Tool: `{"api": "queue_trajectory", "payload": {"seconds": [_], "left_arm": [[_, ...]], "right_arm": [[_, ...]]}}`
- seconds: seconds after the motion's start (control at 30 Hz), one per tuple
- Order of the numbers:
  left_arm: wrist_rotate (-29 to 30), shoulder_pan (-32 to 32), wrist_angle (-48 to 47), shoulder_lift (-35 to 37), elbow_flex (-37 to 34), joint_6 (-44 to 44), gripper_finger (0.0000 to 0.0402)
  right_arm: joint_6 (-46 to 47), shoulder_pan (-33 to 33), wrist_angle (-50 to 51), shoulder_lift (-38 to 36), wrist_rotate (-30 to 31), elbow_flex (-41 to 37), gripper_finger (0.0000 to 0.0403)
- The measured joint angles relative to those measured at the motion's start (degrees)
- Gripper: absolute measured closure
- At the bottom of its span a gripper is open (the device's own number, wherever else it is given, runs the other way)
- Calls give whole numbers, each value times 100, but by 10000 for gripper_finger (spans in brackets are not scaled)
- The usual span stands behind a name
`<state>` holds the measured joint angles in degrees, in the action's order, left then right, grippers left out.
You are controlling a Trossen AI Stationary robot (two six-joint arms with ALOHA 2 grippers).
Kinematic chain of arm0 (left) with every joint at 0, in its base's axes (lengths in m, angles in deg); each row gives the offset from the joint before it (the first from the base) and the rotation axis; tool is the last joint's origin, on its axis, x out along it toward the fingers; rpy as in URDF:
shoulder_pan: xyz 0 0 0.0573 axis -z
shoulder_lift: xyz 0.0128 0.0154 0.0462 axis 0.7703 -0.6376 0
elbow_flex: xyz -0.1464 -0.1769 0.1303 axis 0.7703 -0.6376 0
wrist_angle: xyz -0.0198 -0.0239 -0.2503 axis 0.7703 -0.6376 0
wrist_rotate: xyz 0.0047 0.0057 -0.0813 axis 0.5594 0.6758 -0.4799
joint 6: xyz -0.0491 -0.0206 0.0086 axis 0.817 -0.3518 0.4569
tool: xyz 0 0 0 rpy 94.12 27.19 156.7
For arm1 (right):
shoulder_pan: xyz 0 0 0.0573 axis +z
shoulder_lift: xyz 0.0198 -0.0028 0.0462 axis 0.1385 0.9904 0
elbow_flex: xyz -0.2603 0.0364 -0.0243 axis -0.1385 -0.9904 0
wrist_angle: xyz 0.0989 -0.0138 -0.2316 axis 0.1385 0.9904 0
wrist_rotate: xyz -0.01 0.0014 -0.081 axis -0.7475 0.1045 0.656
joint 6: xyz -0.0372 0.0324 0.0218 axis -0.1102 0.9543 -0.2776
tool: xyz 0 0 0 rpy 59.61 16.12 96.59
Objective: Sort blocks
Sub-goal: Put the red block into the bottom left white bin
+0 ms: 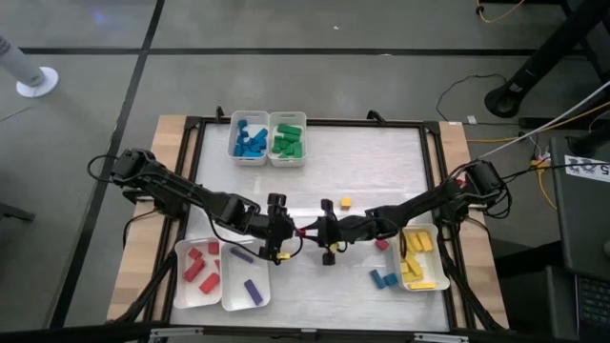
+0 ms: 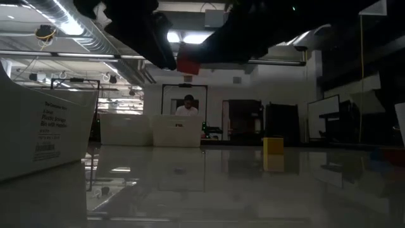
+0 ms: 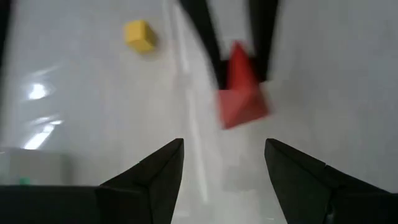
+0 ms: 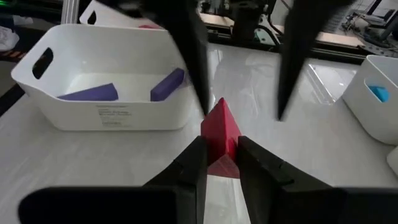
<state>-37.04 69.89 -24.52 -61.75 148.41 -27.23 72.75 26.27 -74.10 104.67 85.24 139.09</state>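
The counter carries five white trays: blue blocks, green, red, two purple, yellow. At mid-counter the right hand clenches a red block aloft, and the left hand gapes released, facing it. One yellow cube lies loose nearby.

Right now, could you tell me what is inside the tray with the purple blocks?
Two purple blocks lie in the white tray, one against each side. The near wall hides part of its floor.
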Motion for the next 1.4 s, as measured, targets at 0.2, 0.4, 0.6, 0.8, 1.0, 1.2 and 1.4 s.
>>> {"api": "queue_trajectory", "payload": {"seconds": [0.2,0.4,0.6,0.8,1.0,1.2,1.4], "left_arm": [[766,190,1,0,0,-555,188],[1310,439,43,0,0,-777,188],[1619,531,338,0,0,-790,188],[1657,525,563,2,0,-803,188],[1653,527,667,4,0,-805,188],[1651,527,733,4,0,-837,208],[1634,528,749,4,0,-930,260]], "right_arm": [[-2,0,5,0,57,112,324],[-4,2,4,0,318,276,324],[-151,2,-4,0,461,336,324],[-149,2,-7,0,461,336,324],[-149,2,-42,-2,461,336,324],[-151,2,-82,-2,461,336,324],[-151,2,-217,-4,464,336,324]]}}
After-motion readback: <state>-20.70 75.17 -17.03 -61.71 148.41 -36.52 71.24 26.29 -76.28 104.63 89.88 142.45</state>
